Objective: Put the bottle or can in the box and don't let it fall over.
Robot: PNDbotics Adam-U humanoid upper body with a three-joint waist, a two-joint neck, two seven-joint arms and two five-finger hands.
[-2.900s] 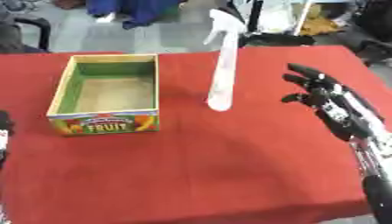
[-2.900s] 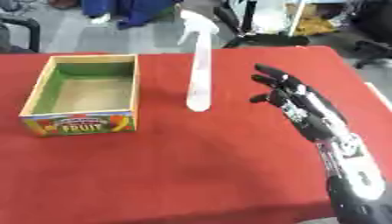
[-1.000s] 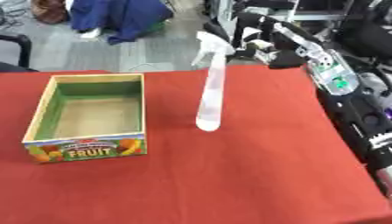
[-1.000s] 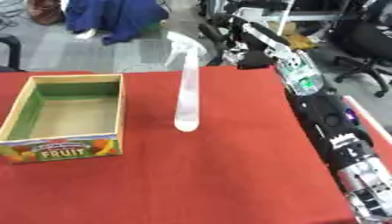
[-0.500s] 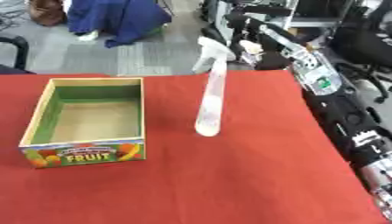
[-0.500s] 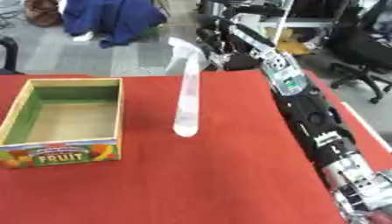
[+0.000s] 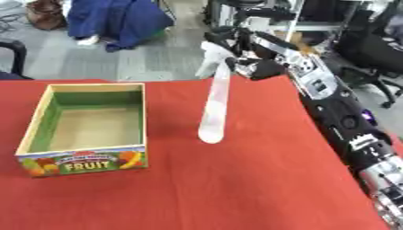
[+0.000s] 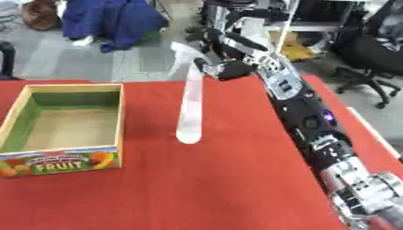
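Reaching in from the right, the right hand (image 8: 223, 67) is up at the head of the spray bottle (image 7: 214, 108), and its dark fingers sit right against the white trigger top. Whether they are curled round the neck or only alongside it, I cannot tell from either eye. The right eye view gives the cleaner look at the hand: the palm is just beside the bottle's neck, with the long arm (image 8: 307, 121) running down toward the lower right corner. The left eye view shows the arm too, and it shows more of the box (image 7: 50, 146) in full, including its left wall, which the right eye view crops at the edge.

Now the bottle itself: tall, slim, pale and translucent, white sprayer on top, standing upright on the red table (image 7: 236, 188), its base on the cloth near the middle. It stands just right of the box, apart from it, not inside. The box is open-topped, green inside with a tan floor, and carries "FRUIT" with fruit pictures on the near face.
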